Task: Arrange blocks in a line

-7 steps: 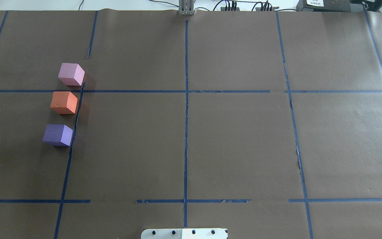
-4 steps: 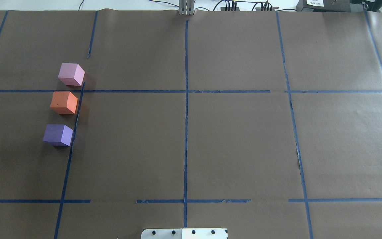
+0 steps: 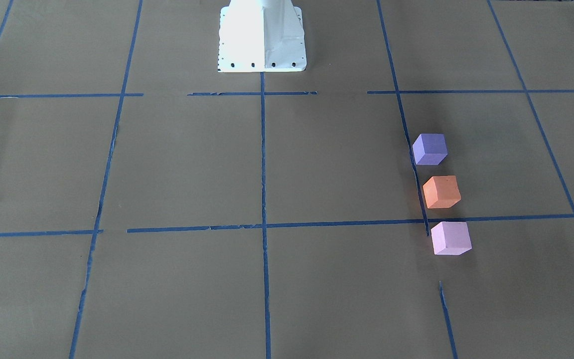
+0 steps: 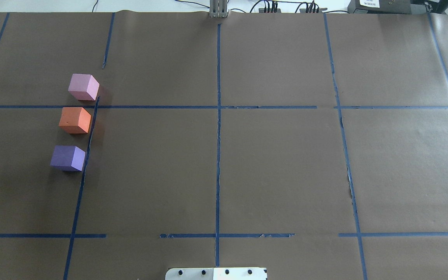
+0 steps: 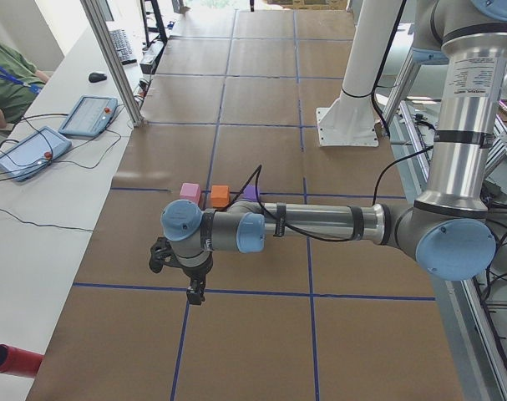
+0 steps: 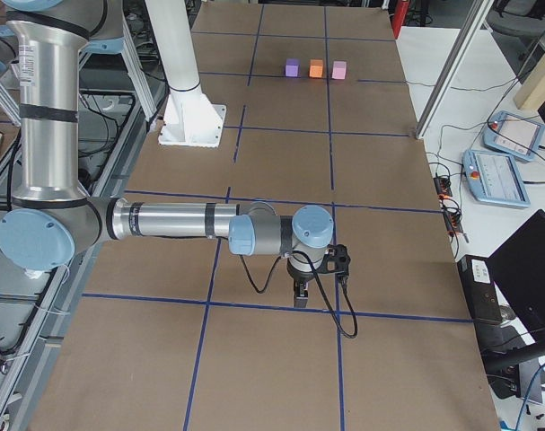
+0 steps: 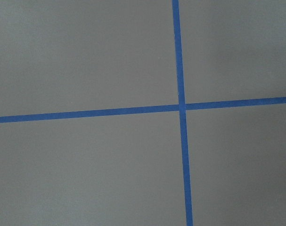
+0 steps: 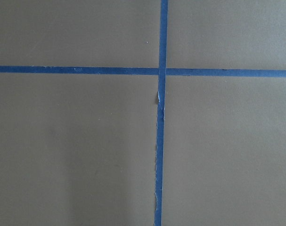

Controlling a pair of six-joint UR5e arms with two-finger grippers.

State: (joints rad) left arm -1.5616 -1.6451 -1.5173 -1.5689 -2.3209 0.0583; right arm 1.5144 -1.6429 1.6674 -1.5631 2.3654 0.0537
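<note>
Blocks (image 6: 316, 67) sit in a spaced row on our left side of the brown paper (image 4: 278, 167): purple block (image 4: 67, 158), orange block (image 4: 75, 120), pink block (image 4: 83, 86), beside a blue tape line (image 4: 78, 194). We judge the line done, with nothing left to move. Left gripper (image 5: 192, 291) and right gripper (image 6: 299, 294) hang well apart from them; spread or closed, we cannot tell. Pendants (image 6: 498, 175) lie on a side bench.

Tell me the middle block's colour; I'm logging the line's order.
The middle block is orange, clearest in the overhead exterior view.

surface: brown paper (image 4: 286, 175) | blue tape grid (image 4: 218, 155) | pendants (image 6: 495, 175) on white side bench (image 5: 36, 251)
</note>
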